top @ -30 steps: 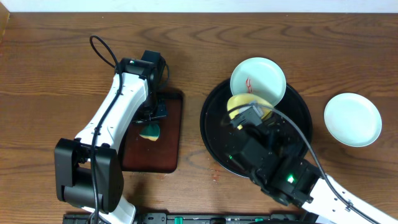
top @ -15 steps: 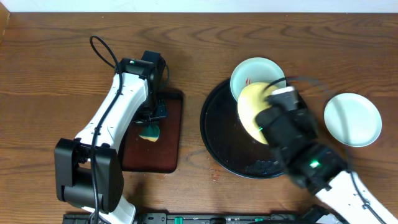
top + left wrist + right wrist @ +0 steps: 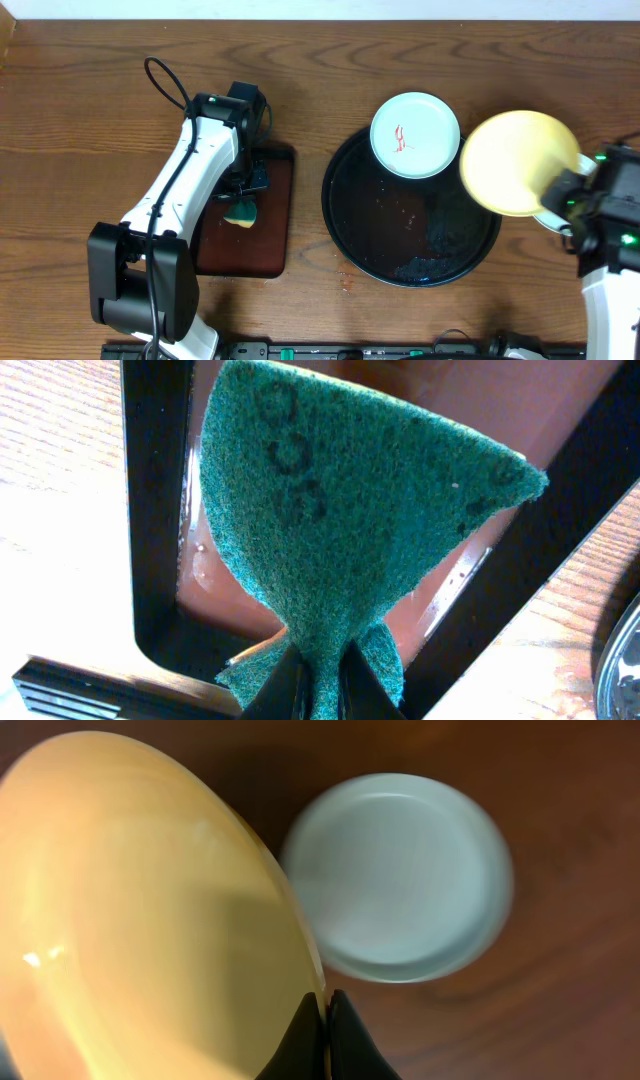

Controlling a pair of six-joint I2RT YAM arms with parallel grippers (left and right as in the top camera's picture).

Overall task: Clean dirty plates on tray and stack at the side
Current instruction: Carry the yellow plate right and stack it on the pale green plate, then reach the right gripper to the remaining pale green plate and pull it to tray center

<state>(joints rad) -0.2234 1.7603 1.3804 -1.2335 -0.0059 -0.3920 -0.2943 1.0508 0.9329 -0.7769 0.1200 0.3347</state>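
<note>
Right gripper (image 3: 325,1015), its jaws pinched tight on the thin rim of a yellow plate (image 3: 515,162), holds that plate in the air just off the right edge of the tray (image 3: 400,235). The yellow plate is small, round and smooth with a soft shine, and it is tilted.

Below it, on the wood to the right of the tray, lies a clean plate (image 3: 400,880). It is pale blue-white and round, with a low raised lip. From above, the yellow plate hides most of it.

The tray is a large glossy black disc with a raised rim, its floor flecked with damp marks and specks. A smeared plate (image 3: 415,135), pale and round with a small red streak near its centre, sits at the tray's far edge and overhangs the rim. The remaining black floor is open.

Left gripper (image 3: 320,680), well to the left of the tray, is closed on the bunched end of a rough green sponge (image 3: 340,530). The sponge fans out over a brown tray (image 3: 275,215), dark and rectangular with rounded corners. Whether the sponge touches it cannot be told.

A strip of the wood-grain table (image 3: 100,100) runs open between the two trays.
</note>
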